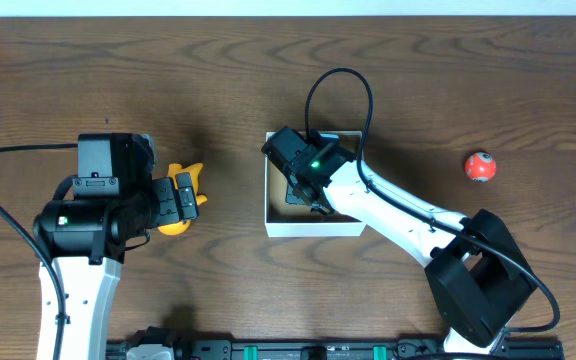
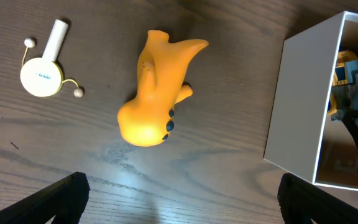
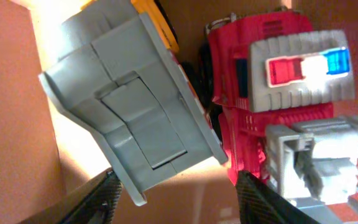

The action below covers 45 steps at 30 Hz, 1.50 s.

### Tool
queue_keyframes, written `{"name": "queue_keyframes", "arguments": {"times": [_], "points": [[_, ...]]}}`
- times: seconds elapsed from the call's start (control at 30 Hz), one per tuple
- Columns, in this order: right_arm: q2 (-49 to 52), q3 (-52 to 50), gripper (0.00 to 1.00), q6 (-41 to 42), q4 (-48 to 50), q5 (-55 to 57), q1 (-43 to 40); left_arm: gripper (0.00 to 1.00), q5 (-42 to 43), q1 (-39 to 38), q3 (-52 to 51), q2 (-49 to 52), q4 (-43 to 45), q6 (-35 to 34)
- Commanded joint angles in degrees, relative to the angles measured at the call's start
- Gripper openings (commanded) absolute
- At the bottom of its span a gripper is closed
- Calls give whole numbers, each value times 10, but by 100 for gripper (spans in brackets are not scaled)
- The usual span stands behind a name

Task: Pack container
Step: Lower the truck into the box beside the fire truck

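The container, a white-walled box with a brown inside, sits mid-table; its white wall also shows in the left wrist view. My right gripper is down inside it, open, right above a grey-and-yellow dump truck and a red fire truck lying on the cardboard floor. A yellow toy animal lies left of the container. My left gripper is open and empty above the yellow toy, which lies just ahead of the fingers.
A red ball lies on the wooden table far right. A small white rattle drum with two beads lies left of the yellow toy. The right arm stretches from the front right edge to the container.
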Motion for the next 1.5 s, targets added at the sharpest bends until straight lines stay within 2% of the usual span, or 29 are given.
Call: {"name": "queue_keyframes", "arguments": {"times": [0.0,0.27,0.37,0.43,0.5,0.8,1.47], "points": [[-8,19,60,-28,1,15,-1,98,0,4,8,2,-2,-3],[-15,73,51,-101,-7,46,3,98,0,4,8,2,-1,-3],[-15,96,34,-159,0,45,7,98,0,4,8,2,-1,-3],[-15,98,15,-189,11,37,9,98,0,4,8,2,-1,-3],[-15,97,2,-198,14,34,10,98,0,4,8,2,-1,-3],[9,92,1,-250,65,12,10,98,0,4,8,2,-1,-3],[66,92,1,-249,106,21,-3,98,0,4,8,2,-1,-3]]}}
